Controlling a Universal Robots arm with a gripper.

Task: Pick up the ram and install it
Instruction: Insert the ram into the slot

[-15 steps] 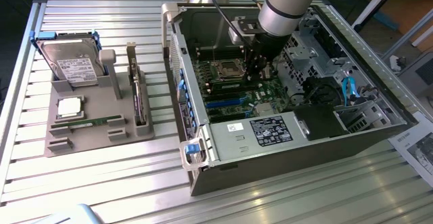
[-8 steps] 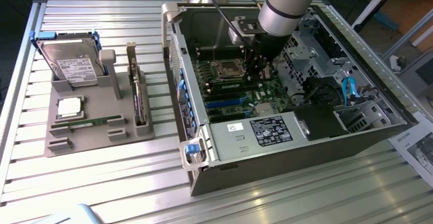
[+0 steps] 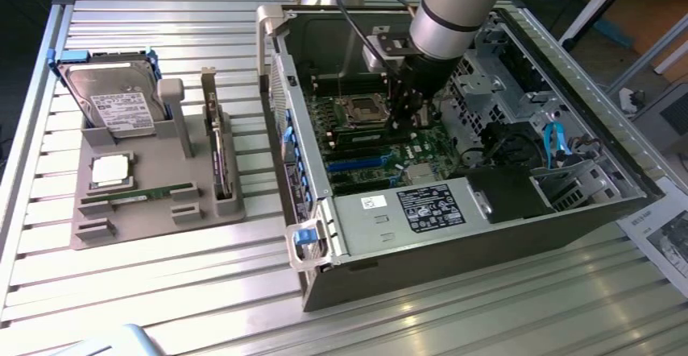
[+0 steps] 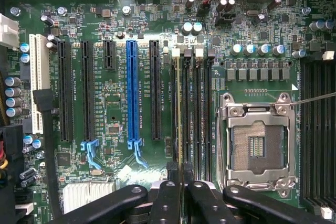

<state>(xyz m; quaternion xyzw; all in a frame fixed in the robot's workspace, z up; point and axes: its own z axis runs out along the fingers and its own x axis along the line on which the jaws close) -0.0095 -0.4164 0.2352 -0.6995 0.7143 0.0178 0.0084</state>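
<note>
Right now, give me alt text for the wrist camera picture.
The gripper pinches the ram, seen edge-on, lined up along the memory slots of a green motherboard. Beside them sits an empty processor socket, with a blue expansion slot on the other side.

One hand, one hard drive, one processor chip, one expansion card, one computer case.

Ram: thin green circuit-board ram stood edge-on between the jaws of the black gripper.
Socket: square silver metal processor socket lay beside the jaws.
Expansion slot: long blue plastic expansion slot lay on their opposite side.
Tray: grey plastic parts tray sat well apart from the jaws.
</note>
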